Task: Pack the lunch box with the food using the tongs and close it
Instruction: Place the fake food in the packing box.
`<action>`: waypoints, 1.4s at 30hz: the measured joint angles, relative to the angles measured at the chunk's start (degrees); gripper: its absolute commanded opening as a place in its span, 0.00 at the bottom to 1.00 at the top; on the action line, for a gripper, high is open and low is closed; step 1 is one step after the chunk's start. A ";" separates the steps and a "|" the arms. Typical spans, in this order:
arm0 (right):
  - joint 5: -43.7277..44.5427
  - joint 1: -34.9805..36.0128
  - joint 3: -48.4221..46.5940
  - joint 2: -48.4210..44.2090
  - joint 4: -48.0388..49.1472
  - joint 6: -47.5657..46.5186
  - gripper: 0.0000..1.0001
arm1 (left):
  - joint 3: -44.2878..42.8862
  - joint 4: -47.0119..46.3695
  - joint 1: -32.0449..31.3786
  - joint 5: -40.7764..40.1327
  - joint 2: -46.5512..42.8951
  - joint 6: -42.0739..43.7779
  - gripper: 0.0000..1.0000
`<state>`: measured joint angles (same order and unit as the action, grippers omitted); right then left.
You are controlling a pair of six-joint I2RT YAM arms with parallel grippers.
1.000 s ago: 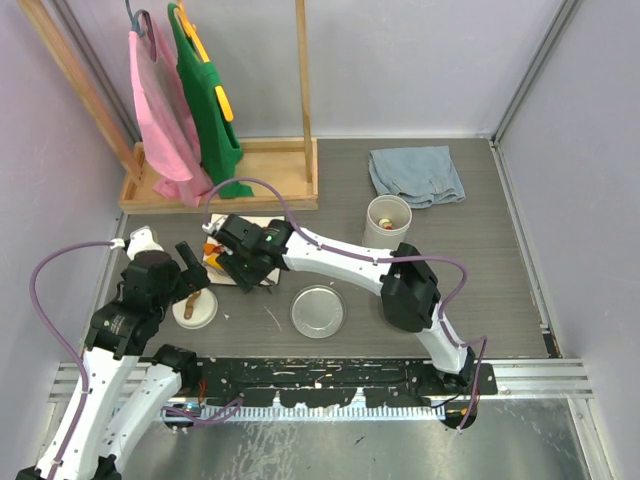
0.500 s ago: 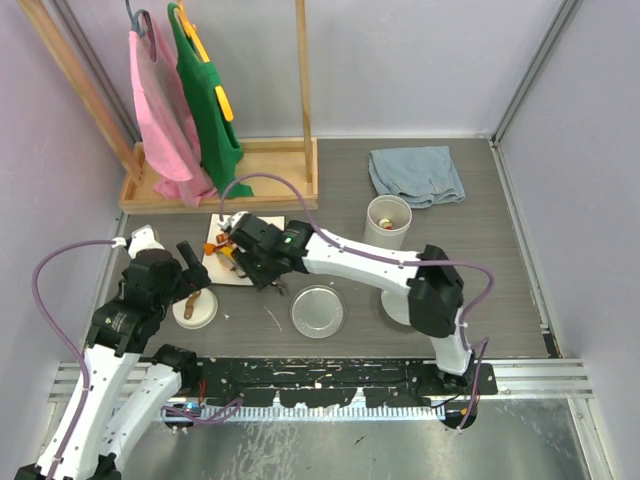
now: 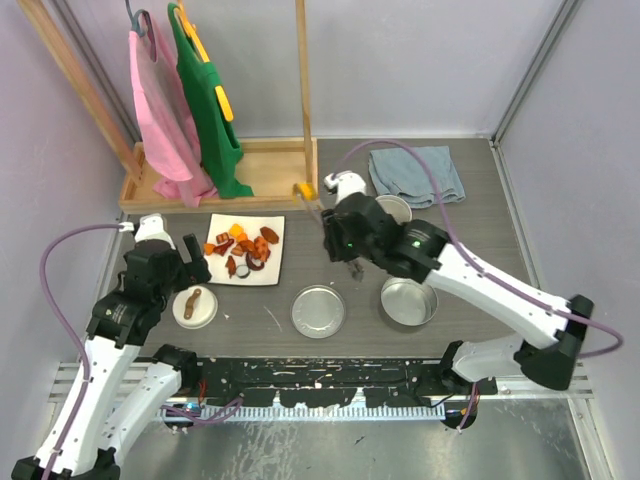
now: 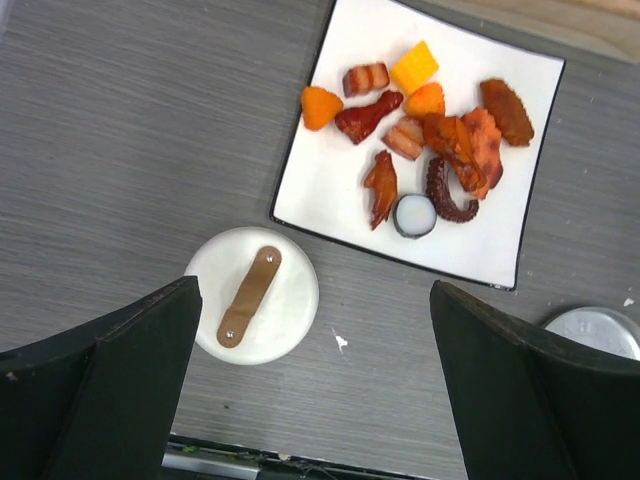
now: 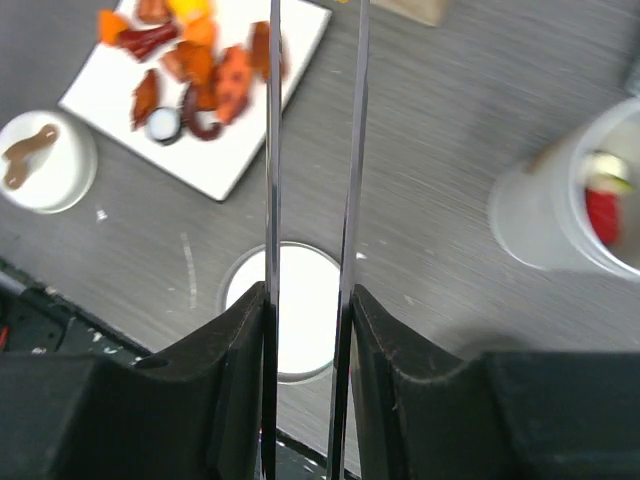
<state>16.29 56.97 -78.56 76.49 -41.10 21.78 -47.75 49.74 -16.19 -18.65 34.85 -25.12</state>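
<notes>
The tongs (image 5: 272, 150) run off the top edge, tips unseen. The tub (image 5: 560, 215) at right is blurred and cropped (contents just red and pale smudges). A dark finger (image 4: 530, 390) covers part of the steel lid (image 4: 598, 328).

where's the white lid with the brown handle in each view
Top external: white lid lower left, just below-left of the white square plate.
Left wrist: lower middle-left, below-left of the plate.
Right wrist: far left edge, left of the plate.
Shared landmark: the plate.
</notes>
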 measured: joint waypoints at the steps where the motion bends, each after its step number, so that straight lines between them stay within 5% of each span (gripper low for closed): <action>1: 1.38 -0.63 0.81 -1.86 -0.76 0.33 0.34 | 0.55 -0.33 0.00 0.11 0.07 0.55 0.98; 16: 17.31 -5.16 9.55 -19.19 -18.67 5.75 0.37 | 2.19 -2.34 0.00 1.92 2.32 3.56 0.98; 31: 18.23 -7.19 11.37 -14.16 -20.92 7.67 0.50 | 3.58 -0.22 0.00 2.08 -3.02 0.33 0.98; 42: 15.67 -7.50 1.20 -11.45 -22.10 12.96 0.49 | 12.50 -5.97 0.00 8.98 -6.05 1.77 0.98</action>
<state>31.97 49.47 -77.36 65.04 -63.20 34.74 -35.24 43.77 -16.19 -9.67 28.80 -23.35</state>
